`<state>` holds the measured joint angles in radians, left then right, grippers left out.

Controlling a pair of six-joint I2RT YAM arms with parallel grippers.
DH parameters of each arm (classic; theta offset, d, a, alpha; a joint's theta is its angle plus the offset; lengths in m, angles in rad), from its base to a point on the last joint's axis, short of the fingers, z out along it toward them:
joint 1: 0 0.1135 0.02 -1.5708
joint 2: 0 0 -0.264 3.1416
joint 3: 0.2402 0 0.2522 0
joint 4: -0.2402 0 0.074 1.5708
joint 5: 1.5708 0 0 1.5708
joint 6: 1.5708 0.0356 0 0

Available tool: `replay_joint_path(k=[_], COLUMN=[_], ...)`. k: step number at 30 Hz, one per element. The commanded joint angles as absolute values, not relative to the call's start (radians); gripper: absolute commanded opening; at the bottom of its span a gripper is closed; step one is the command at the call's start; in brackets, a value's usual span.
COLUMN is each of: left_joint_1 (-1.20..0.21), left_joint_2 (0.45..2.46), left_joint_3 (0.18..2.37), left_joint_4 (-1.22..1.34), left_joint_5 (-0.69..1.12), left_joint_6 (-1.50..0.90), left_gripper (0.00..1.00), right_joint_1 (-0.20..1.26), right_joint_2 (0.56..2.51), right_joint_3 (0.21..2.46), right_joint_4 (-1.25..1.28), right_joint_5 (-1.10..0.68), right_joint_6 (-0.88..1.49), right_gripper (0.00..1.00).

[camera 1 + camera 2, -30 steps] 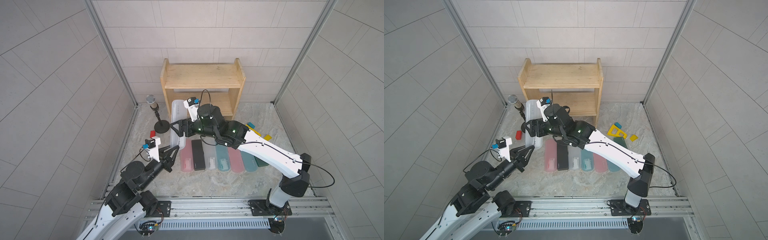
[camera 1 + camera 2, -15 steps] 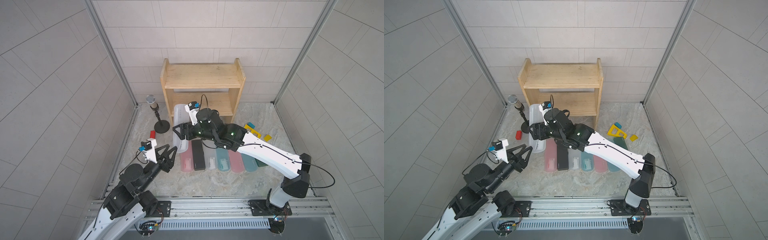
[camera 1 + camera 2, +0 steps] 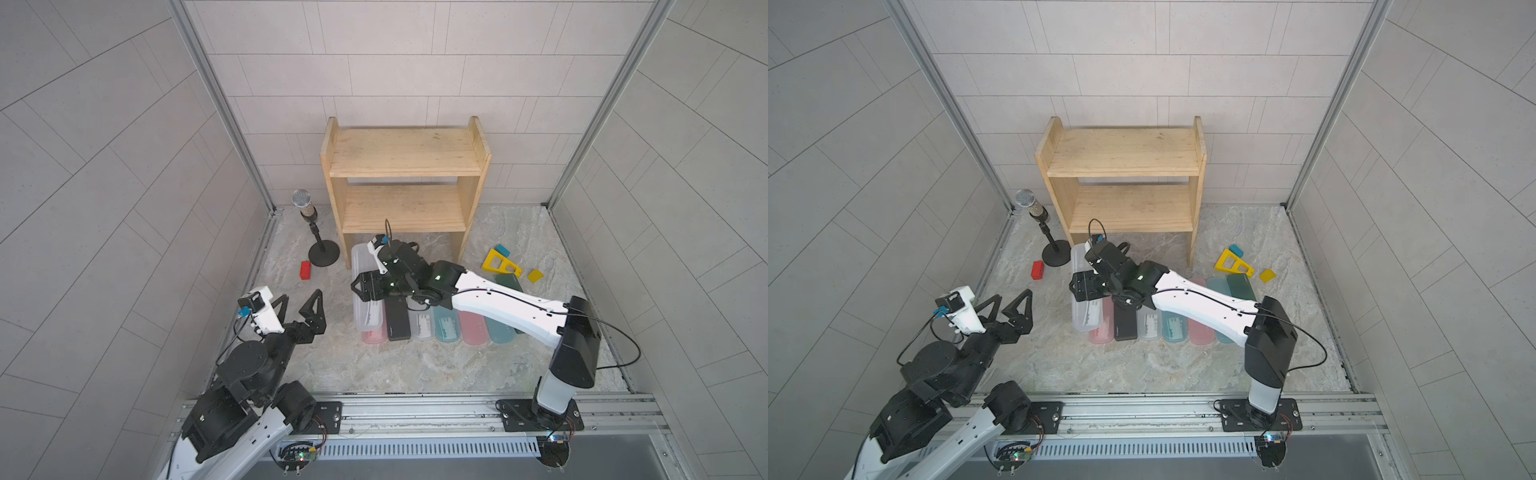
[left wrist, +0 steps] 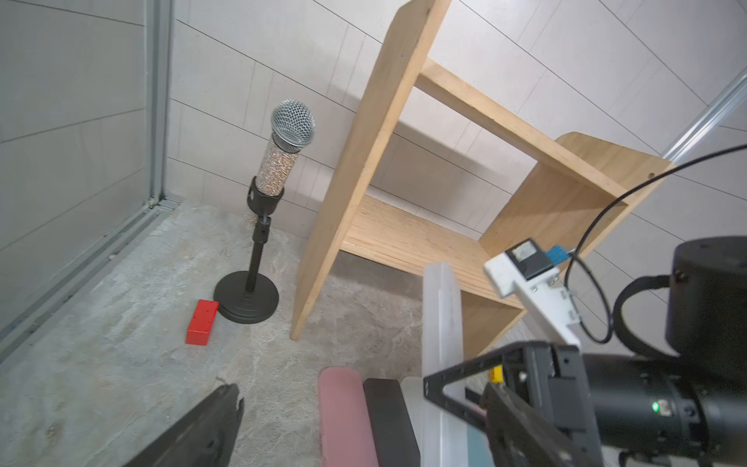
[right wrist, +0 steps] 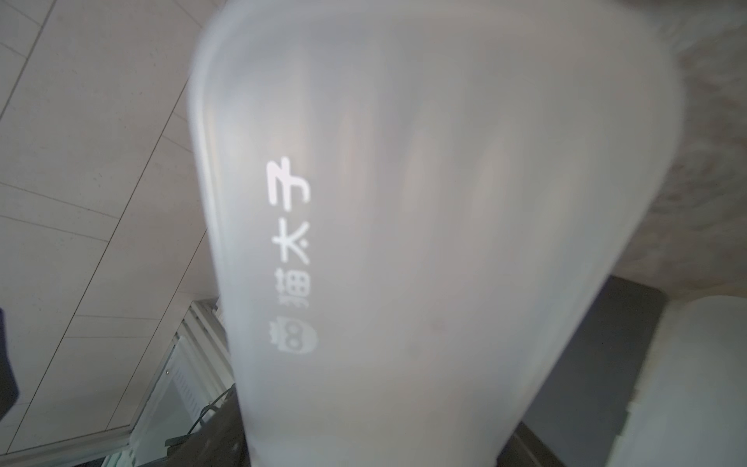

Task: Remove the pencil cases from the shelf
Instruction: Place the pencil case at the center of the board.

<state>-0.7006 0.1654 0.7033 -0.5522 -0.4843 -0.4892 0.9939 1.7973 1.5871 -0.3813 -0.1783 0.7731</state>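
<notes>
**Shelf** [image 3: 405, 164]: two-tier pine rack, far centre, against the back wall. Both boards are bare in both top views, with no pencil case on either.

**Right gripper** [image 3: 368, 286]: reaches to the left end of the floor row, just in front of the shelf. Its jaws are clamped across the width of a frosted white pencil case [image 3: 362, 259], at about mid-length. The case's translucent face with white printed characters fills the right wrist view.

**Frosted white pencil case, position:** long axis runs near to far. Its near end overlaps the pink case [image 3: 374, 336] at the row's left end. Whether it rests on that case or hangs clear cannot be told.

**Floor row, left to right:**
- pink case
- black case [image 3: 399, 322]
- second frosted case [image 3: 422, 328]
- teal case [image 3: 446, 330]
- second pink case [image 3: 473, 328]
- second teal case [image 3: 498, 332]
- dark green case [image 3: 509, 282], partly under the right arm

The seven lie side by side, close together.

**Left gripper** [image 3: 301, 296]: near left, well apart from the row. Jaws are spread fully wide and hold nothing.

**Step in hand (judgement):** set-down of the eighth and last case. Removal from the shelf looks complete.

**Next move calls for:**
- Lower the held case onto bare floor just left of the pink case, not on top of it.
- Open the jaws.
- Lift straight clear so the row is not nudged.

**Also present:** microphone on stand [image 3: 303, 199] and red block [image 3: 305, 270], far left.
</notes>
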Motion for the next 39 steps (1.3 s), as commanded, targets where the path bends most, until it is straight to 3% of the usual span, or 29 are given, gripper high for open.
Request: replay_joint_path(k=[1, 12, 20, 31, 39], left_joint_1=[-0.695, -0.695, -0.696, -0.697, -0.697], left_joint_2=[0.151, 0.202, 0.170, 0.169, 0.169], left_joint_3=[0.741, 0.842, 0.856, 0.834, 0.833], left_joint_4=[-0.643, -0.790, -0.815, -0.802, -0.803], left_joint_5=[-0.565, -0.633, -0.646, -0.619, -0.618], left_joint_6=[-0.479, -0.469, -0.456, -0.467, -0.470], left_gripper=[1.00, 1.00, 1.00, 1.00, 1.00], right_joint_1=[1.015, 1.016, 1.009, 0.990, 0.977], right_joint_2=[1.889, 2.146, 2.298, 2.363, 2.380], right_joint_3=[1.624, 1.810, 2.008, 2.016, 2.020], right_joint_4=[-0.298, -0.263, -0.459, -0.512, -0.515], right_joint_5=[-0.271, -0.326, -0.240, -0.175, -0.164], right_joint_6=[0.861, 0.934, 0.884, 0.890, 0.882], right_gripper=[0.32, 0.35, 0.42, 0.48, 0.72])
